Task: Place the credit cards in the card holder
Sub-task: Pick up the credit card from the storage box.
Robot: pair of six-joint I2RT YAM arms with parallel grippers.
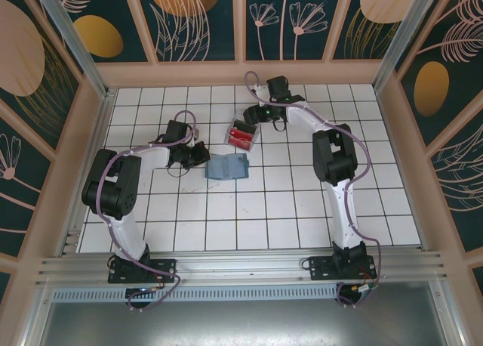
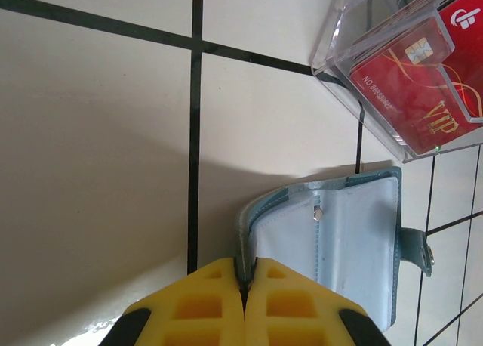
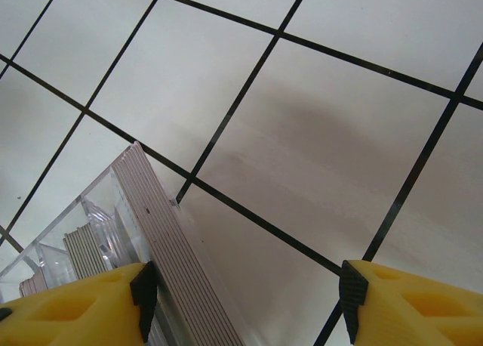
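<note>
Yellow fingers (image 2: pixel 204 308) of my left gripper (image 2: pixel 244 301) are pressed together, pinching the near edge of the card holder (image 2: pixel 355 240). It lies on the tiled table (image 1: pixel 264 202), pale blue inside showing. My left arm (image 1: pixel 121 183) bends low toward it. My right arm (image 1: pixel 336 157) reaches far and folds leftward at the clear tray (image 1: pixel 243 134). There my right gripper (image 3: pixel 245 304) gapes wide, holding nothing, one finger just beside the stacked credit cards (image 3: pixel 173 240).

The front red credit card (image 2: pixel 407 97) reads "VIP" in gold and "NO 8888…".
</note>
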